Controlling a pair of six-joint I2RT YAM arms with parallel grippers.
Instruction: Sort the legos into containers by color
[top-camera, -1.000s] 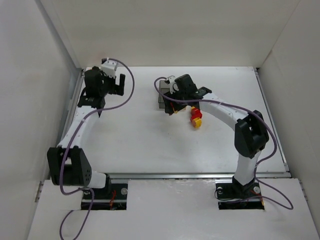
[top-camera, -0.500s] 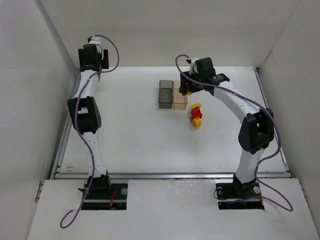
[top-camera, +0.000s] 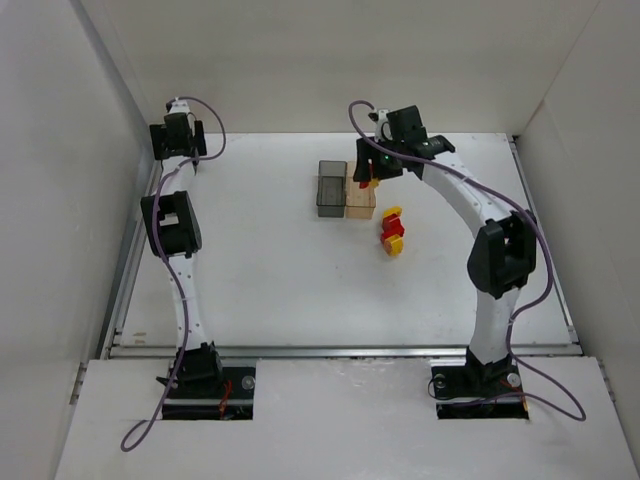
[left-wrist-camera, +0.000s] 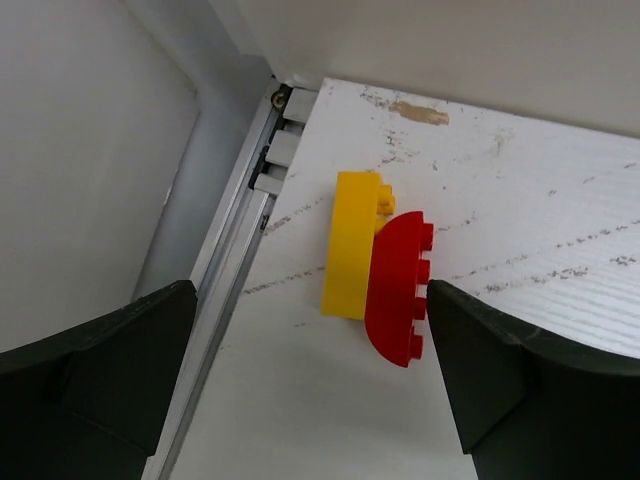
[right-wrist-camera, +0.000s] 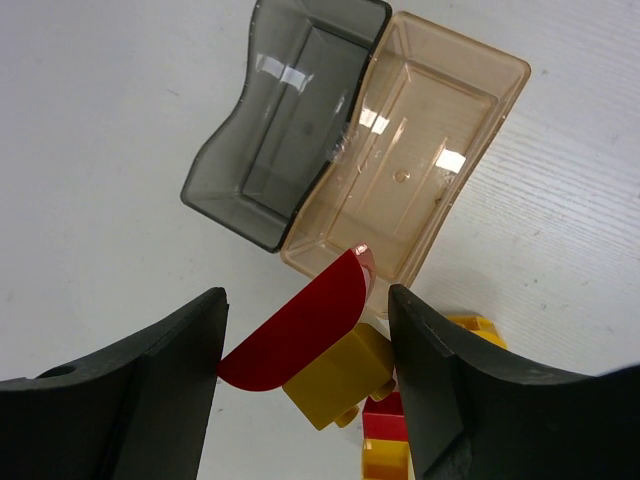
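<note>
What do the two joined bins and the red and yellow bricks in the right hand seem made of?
The smoky grey translucent bin and pale amber translucent bin: likely thin moulded plastic, glossy; the table shows through and glare spots sit on them. The red half-round brick and yellow block brick in the right hand: likely hard opaque plastic, smooth, faintly shiny.

Wht table (top-camera: 300, 290), plain wht walls (top-camera: 330, 60).

Joined bins (top-camera: 346, 190) sit side by side; a brick pile (top-camera: 392, 232), apparently stacked, lies right-front of them.
</note>
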